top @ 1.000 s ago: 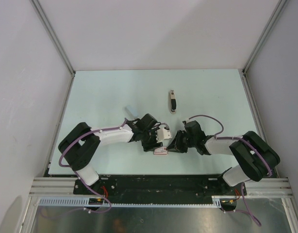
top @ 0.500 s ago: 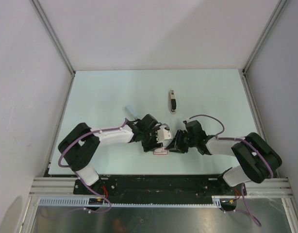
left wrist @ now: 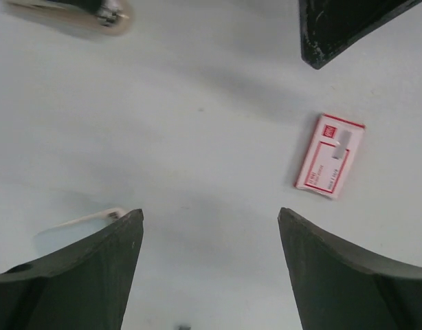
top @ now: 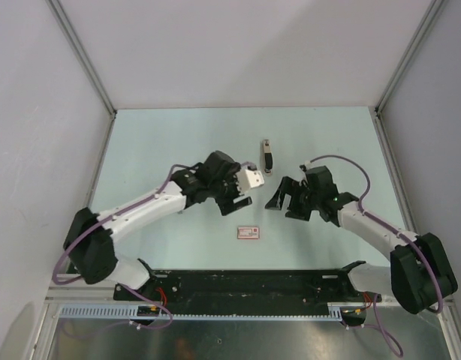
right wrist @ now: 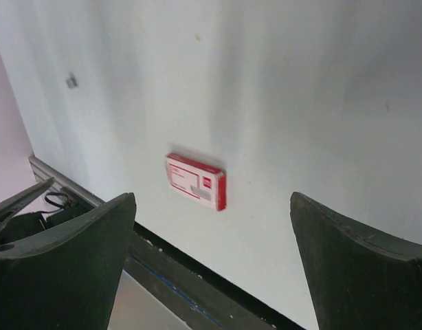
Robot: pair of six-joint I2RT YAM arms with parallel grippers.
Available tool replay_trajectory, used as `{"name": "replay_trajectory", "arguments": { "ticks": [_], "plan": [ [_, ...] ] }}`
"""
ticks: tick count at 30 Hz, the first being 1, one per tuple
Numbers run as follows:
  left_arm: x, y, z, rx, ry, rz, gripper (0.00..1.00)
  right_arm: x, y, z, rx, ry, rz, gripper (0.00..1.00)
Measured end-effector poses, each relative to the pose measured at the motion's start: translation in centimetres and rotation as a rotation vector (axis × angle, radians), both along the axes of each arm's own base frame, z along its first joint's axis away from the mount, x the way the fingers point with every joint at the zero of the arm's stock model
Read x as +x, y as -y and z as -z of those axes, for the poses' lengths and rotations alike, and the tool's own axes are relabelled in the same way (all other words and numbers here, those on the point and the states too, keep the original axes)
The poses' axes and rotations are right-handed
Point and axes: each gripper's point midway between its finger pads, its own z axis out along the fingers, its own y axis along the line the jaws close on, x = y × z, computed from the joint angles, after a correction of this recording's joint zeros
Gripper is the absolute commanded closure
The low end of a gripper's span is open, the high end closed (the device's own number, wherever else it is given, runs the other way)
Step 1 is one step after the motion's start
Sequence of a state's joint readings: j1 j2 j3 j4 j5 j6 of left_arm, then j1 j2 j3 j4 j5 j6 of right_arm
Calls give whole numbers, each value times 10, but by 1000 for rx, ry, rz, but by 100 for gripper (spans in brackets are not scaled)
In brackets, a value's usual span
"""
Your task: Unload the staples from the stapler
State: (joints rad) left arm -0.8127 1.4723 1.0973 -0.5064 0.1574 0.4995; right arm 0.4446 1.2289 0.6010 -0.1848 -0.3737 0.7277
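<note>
Both arms have risen off the red-and-white box (top: 248, 232) and moved beyond it toward the stapler (top: 267, 156), which lies untouched farther from the box. The left gripper (left wrist: 209, 216) and right gripper (top: 281, 200) gape wide, holding nothing, both still short of the stapler.

small black-and-silver bar-shaped stapler (top: 267, 157) – on pale tabletop (top: 163, 142), mid-table | flat red-and-white rectangular box (top: 248, 232) – stapler's 6 o'clock, well apart, by the near edge
</note>
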Motion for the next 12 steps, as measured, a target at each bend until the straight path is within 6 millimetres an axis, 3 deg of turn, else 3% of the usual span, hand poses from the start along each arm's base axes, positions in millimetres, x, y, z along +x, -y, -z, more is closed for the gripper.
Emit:
{"name": "replay_trajectory", "arguments": {
  "ticks": [4, 8, 12],
  "plan": [
    [20, -24, -40, -61, 49, -115, 5, 21, 3, -34, -35, 91, -12, 1],
    [50, -78, -64, -112, 61, -311, 3, 37, 3, -65, -53, 184, -33, 1],
    [63, -127, -80, -166, 69, -472, 4, 39, 4, -82, -68, 233, -58, 1]
  ]
}}
